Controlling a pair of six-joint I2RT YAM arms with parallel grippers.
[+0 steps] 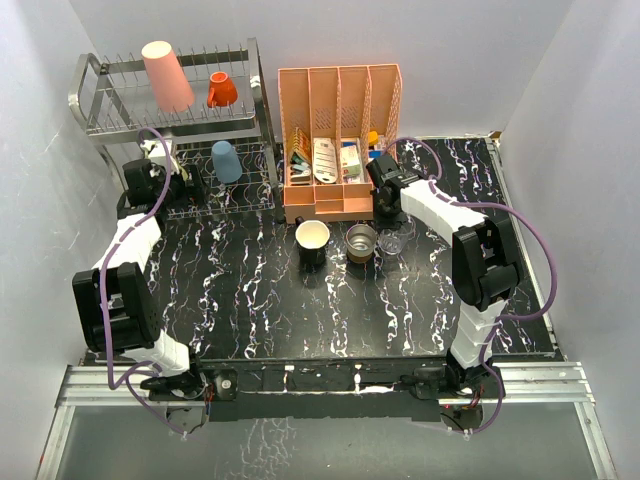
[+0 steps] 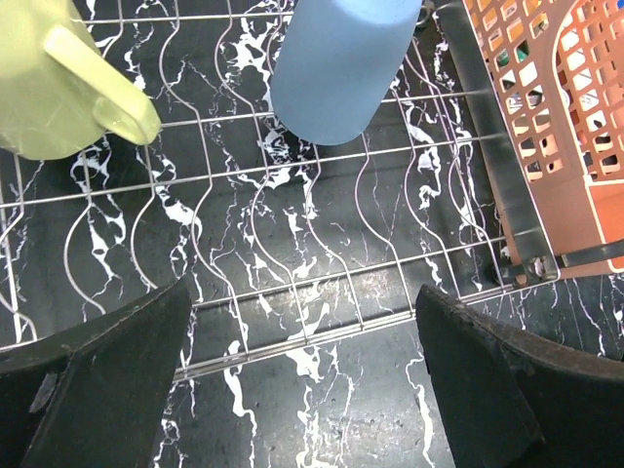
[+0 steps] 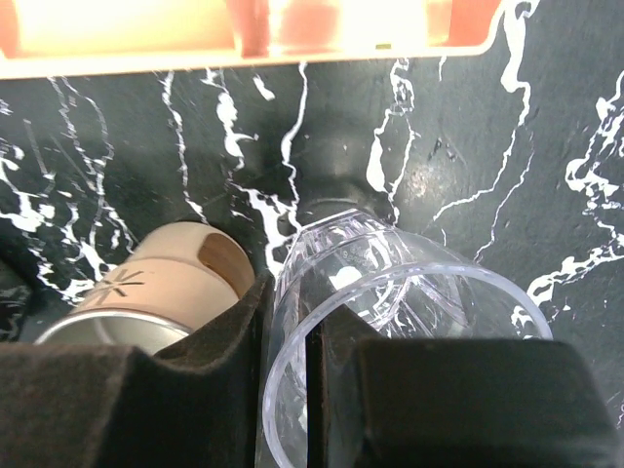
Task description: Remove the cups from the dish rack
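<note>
The silver wire dish rack (image 1: 255, 95) stands at the back left. A tall pink tumbler (image 1: 168, 75) and a tiny orange cup (image 1: 222, 90) sit upside down on its upper tier. A blue cup (image 1: 226, 160) (image 2: 341, 68) and a pale yellow mug (image 2: 44, 83) sit on the lower tier. My left gripper (image 1: 190, 186) (image 2: 302, 351) is open and empty over the lower tier's front edge. A black mug (image 1: 313, 240), a brown metallic cup (image 1: 361, 240) (image 3: 146, 283) and a clear glass (image 1: 392, 242) (image 3: 409, 283) stand on the table. My right gripper (image 1: 390, 222) (image 3: 288, 331) is slightly open and opening around the glass's wall.
A peach plastic organizer (image 1: 340, 140) (image 2: 556, 117) (image 3: 244, 29) with small items stands right of the rack, just behind the three cups. The black marbled table (image 1: 300, 310) stretches toward the near edge. White walls enclose the sides and back.
</note>
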